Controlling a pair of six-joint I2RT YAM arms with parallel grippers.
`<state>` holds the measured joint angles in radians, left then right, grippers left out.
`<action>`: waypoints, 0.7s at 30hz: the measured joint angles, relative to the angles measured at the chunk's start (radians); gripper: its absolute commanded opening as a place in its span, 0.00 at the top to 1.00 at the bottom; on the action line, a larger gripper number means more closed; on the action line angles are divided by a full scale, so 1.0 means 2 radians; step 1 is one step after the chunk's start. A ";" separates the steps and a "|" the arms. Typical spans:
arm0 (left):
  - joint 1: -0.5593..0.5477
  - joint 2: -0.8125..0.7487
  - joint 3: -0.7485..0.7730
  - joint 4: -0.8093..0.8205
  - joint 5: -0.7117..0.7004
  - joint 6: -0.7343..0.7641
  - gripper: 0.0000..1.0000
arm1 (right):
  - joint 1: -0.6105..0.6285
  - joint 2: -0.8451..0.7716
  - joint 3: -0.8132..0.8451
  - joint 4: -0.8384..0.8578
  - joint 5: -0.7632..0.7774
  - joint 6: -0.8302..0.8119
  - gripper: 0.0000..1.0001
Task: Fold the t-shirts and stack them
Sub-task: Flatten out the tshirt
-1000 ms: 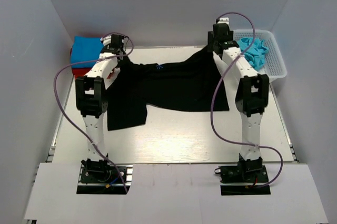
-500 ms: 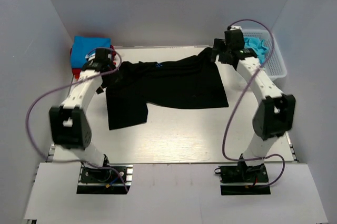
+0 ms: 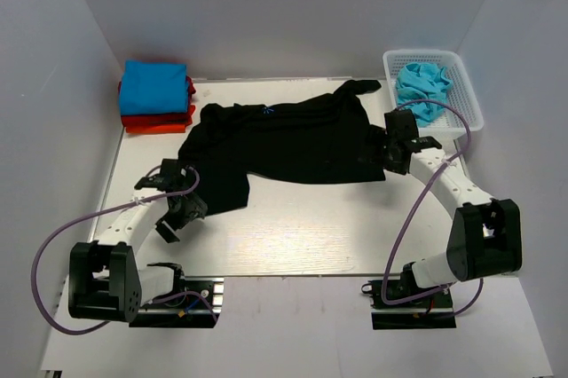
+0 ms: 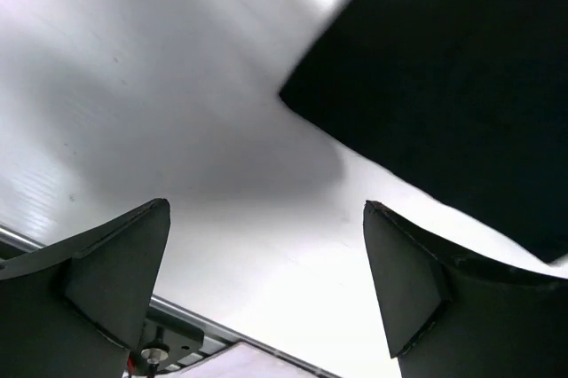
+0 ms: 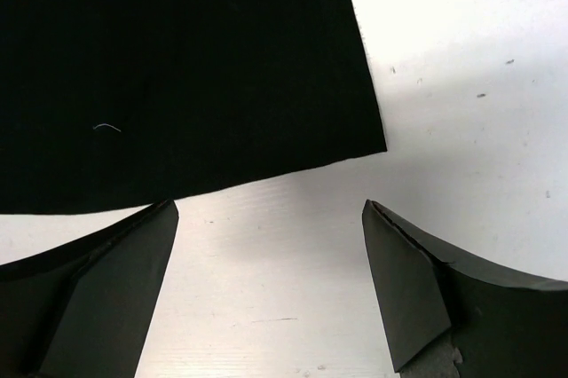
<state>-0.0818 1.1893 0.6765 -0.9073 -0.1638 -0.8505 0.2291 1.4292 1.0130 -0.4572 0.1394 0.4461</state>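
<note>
Stacked at upper left: blue t-shirt on red t-shirt. Lower left, left pincer gaping wide, empty, just short of the black t-shirt hem corner, up and to its right. Spread across mid-tabletop, long axis left to right. At right, right pincer equally wide, empty, seemingly nearer its own corner.

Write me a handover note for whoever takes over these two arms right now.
Left gripper: jaws open, empty, over the table by the black shirt's near-left corner.
Right gripper: jaws open, empty, at its near-right corner.
Done: blue shirt folded on the red shirt, far left.
Left: black shirt lies spread, unfolded; turquoise shirt is crumpled in the basket.
</note>
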 measured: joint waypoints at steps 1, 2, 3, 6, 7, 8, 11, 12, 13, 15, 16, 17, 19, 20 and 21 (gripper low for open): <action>0.000 0.000 -0.013 0.007 0.003 -0.003 0.01 | -0.001 -0.001 -0.005 0.001 -0.002 0.003 0.10; 0.000 0.000 -0.023 0.019 0.008 -0.007 0.02 | -0.003 -0.002 -0.008 0.001 -0.002 0.006 0.10; 0.000 0.000 -0.032 0.033 0.012 -0.010 0.03 | -0.004 -0.003 -0.009 0.002 -0.002 0.009 0.10; 0.000 0.009 -0.040 0.077 0.015 -0.021 0.06 | -0.008 -0.005 -0.011 0.010 -0.004 0.015 0.10; 0.000 0.015 -0.040 0.093 0.015 -0.025 0.06 | -0.011 -0.005 -0.014 0.012 -0.005 0.018 0.10; 0.000 0.023 -0.038 0.104 0.013 -0.026 0.09 | -0.013 -0.005 -0.016 0.014 -0.006 0.020 0.10; 0.000 0.042 -0.029 0.121 0.007 -0.029 0.12 | -0.021 -0.001 -0.022 0.019 -0.008 0.025 0.10; 0.000 0.047 -0.025 0.127 0.004 -0.030 0.14 | -0.024 0.003 -0.023 0.021 -0.010 0.027 0.10; 0.000 0.051 -0.023 0.134 0.003 -0.031 0.15 | -0.027 0.010 -0.023 0.023 -0.011 0.029 0.10; 0.000 0.054 -0.023 0.154 0.001 -0.031 0.26 | -0.031 0.023 -0.025 0.027 -0.015 0.034 0.10; 0.000 0.055 -0.025 0.168 0.001 -0.031 0.34 | -0.033 0.033 -0.026 0.030 -0.018 0.035 0.10; 0.000 0.057 -0.027 0.182 0.001 -0.032 0.43 | -0.035 0.042 -0.027 0.034 -0.020 0.037 0.10; 0.001 0.061 -0.032 0.212 0.005 -0.032 0.66 | -0.038 0.064 -0.027 0.036 -0.023 0.039 0.10; 0.001 0.064 -0.035 0.224 0.008 -0.031 0.78 | -0.039 0.074 -0.027 0.037 -0.023 0.039 0.10; 0.001 0.067 -0.037 0.235 0.011 -0.031 0.97 | -0.040 0.085 -0.027 0.038 -0.023 0.040 0.10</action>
<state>-0.0803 1.3235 0.6025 -0.4366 -0.1425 -0.9134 0.1486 1.5986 0.9581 -0.3805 0.0940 0.5266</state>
